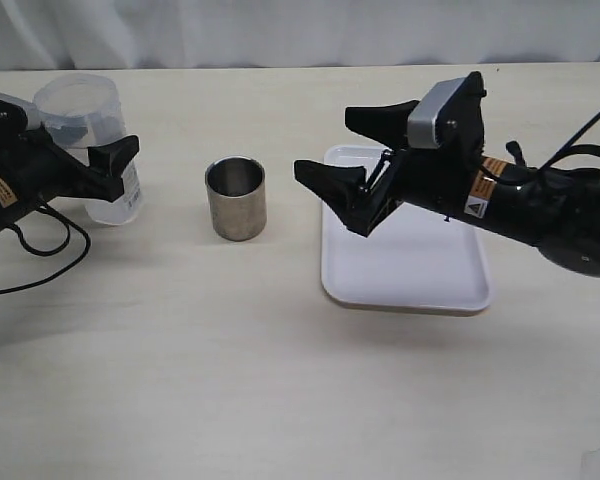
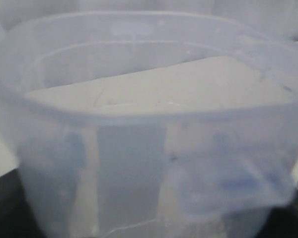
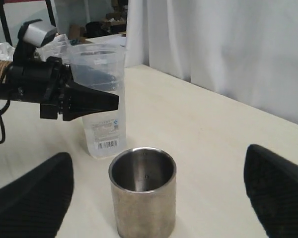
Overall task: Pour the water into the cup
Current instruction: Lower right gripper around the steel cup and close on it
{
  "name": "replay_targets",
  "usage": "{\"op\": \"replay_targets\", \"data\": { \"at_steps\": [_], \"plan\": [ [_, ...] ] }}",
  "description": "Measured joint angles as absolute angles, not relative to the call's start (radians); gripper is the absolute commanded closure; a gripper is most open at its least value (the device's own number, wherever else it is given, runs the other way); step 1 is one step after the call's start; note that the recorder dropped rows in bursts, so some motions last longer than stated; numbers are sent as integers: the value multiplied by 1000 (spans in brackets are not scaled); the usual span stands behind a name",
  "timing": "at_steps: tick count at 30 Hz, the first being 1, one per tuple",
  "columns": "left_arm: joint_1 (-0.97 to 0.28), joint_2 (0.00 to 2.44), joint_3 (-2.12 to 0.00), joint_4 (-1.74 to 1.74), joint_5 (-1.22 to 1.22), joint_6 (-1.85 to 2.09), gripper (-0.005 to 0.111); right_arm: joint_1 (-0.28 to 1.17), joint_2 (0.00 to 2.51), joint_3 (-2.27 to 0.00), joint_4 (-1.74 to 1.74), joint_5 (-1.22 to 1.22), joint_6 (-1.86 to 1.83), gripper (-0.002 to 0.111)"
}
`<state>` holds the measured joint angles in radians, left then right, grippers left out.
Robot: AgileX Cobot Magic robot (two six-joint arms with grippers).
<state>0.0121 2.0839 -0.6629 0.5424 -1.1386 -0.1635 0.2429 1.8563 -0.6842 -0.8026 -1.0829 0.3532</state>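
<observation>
The cup [image 1: 235, 198], a small brushed steel cylinder with a dark inside, stands upright in the middle of the table and looks empty in the right wrist view [image 3: 143, 191]. To its left stands a taller translucent beaker [image 1: 88, 135] with a barcode label [image 3: 105, 134]. I cannot make out any water in it. My left gripper [image 1: 100, 142] straddles the beaker, its near finger [image 1: 115, 156] lying against the wall and the far one behind it. The beaker [image 2: 149, 124] fills the left wrist view. My right gripper [image 1: 323, 142] hangs open, right of the cup and aimed at it, holding nothing.
A white rectangular tray [image 1: 410, 270] lies right of the cup, under the right arm. The left arm's black cable [image 1: 40, 250] loops on the table at the left edge. A white curtain [image 3: 223, 44] hangs behind the table.
</observation>
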Motion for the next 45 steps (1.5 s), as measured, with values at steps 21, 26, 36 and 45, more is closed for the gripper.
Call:
{"op": "replay_targets", "data": {
  "at_steps": [21, 26, 36, 45],
  "plan": [
    [12, 2084, -663, 553, -1139, -172, 107, 245, 2035, -910, -872, -906, 409, 18],
    [12, 2084, -663, 553, -1139, -172, 107, 246, 2035, -910, -878, -906, 381, -1],
    [12, 2084, -663, 556, -1139, -172, 107, 246, 2108, -964, -923, -907, 354, -1],
    [12, 2084, -663, 560, -1139, -172, 107, 316, 2218, -1098, -1009, -903, 357, -1]
  ]
}}
